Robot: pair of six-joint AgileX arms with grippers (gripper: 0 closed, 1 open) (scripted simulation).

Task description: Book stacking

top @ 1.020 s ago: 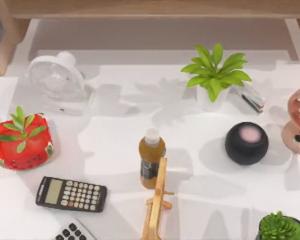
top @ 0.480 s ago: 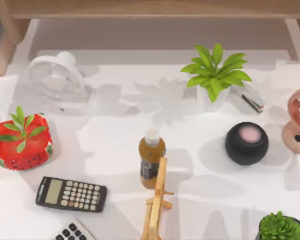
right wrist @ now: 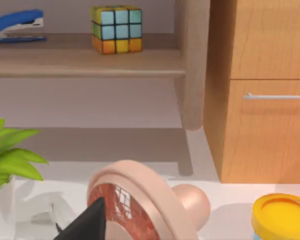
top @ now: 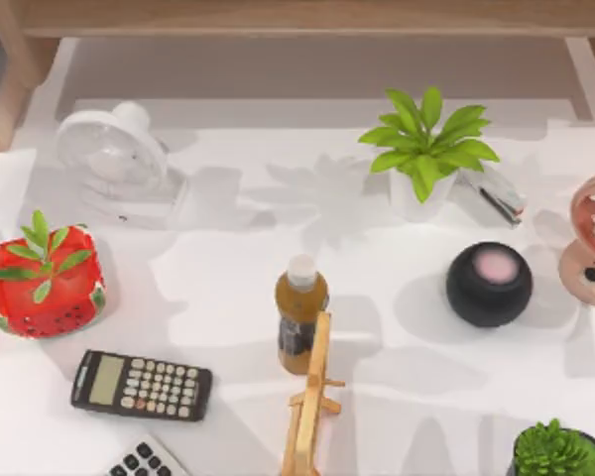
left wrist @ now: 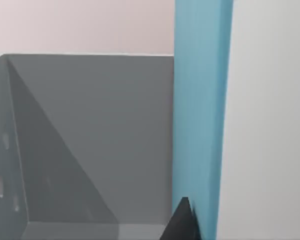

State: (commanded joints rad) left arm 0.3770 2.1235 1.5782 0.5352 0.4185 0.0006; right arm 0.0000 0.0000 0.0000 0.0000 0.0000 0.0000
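From my left wrist view I see a blue book (left wrist: 202,115) standing upright beside a grey bin (left wrist: 90,145). My right wrist faces a pink fan (right wrist: 140,200) on the surface (top: 228,288). I cannot tell either jaws' state.

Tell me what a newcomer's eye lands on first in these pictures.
Likely the red watermelon-patterned pot with its leafy sprig at the table's left edge, then the brown bottle with a white cap at the centre, standing just behind a wooden stand. To the right sit a black round speaker and a pink fan, which the right wrist view shows close up.
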